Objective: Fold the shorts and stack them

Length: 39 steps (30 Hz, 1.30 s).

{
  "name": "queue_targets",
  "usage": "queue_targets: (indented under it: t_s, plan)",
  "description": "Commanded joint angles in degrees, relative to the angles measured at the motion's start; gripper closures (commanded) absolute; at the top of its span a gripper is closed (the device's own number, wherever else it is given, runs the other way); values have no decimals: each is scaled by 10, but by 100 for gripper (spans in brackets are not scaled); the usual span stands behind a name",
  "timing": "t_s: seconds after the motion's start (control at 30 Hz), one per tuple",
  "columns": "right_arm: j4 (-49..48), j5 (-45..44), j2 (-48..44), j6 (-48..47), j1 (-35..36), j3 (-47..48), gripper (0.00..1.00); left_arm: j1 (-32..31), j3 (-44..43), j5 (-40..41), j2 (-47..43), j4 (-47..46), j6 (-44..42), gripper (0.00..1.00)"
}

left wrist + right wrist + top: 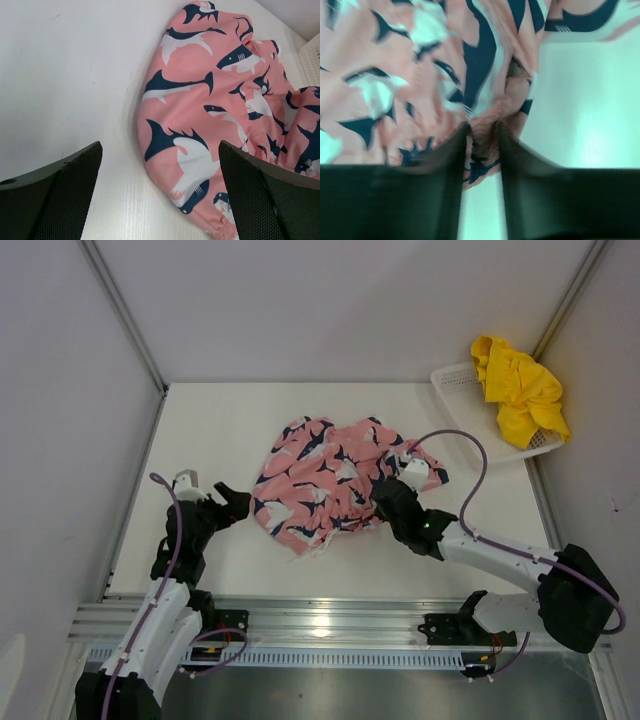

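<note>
Top external: pink shorts (pixel 325 480) mid-tabletop (pixel 220 430); yellow shorts (pixel 518 390) on basket (pixel 455 380), 2 o'clock.
Left pincer (pixel 238 502): wide open, 9 o'clock of pink shorts.
Right pincer (pixel 484 135): pinching pink shorts' 4 o'clock edge.

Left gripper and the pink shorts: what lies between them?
Nothing: only a narrow strip of bare white table separates the open left gripper from the pink shorts. The top view shows this.

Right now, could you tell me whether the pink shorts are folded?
Not folded: the pink shorts lie rumpled and bunched on the table, with no tidy fold showing.
</note>
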<state>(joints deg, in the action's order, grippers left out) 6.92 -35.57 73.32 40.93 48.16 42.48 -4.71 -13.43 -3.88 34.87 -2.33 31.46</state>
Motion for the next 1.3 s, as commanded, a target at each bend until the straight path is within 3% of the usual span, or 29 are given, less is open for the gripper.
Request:
queue_targets:
  t_s: [0.0, 0.03, 0.1, 0.23, 0.3, 0.43, 0.63, 0.73, 0.9, 1.27]
  plan:
    - [44, -15, -52, 53, 4, -49, 61, -2, -21, -10, -1, -19, -2, 1]
    - [58, -10, -71, 50, 5, -53, 26, -2, -22, -10, 0, -18, -2, 1]
    - [106, -7, -85, 29, 18, -49, 19, -1, -22, -10, 1, -18, -2, 1]
    - [129, -21, -128, -50, 66, -31, 23, -2, -23, -8, 1, -17, -3, 1]
    - [85, 28, -136, -147, 95, -28, 31, -2, -23, -6, 0, -16, -3, 1]
    - [84, 41, -109, -229, 147, 33, 35, -2, -23, -3, -1, -14, -6, 1]
    - [88, 136, 24, -376, 220, 119, 35, -2, -25, 1, -2, -12, -7, 1]
    - [119, 132, 118, -442, 256, 171, 35, -2, -24, -2, -1, -14, -6, 1]
    - [93, 159, 201, -488, 265, 195, 38, -2, -24, -7, 6, -16, -4, 1]
    - [14, 230, 267, -526, 267, 198, 39, 2, -25, 20, 10, -3, 20, 1]
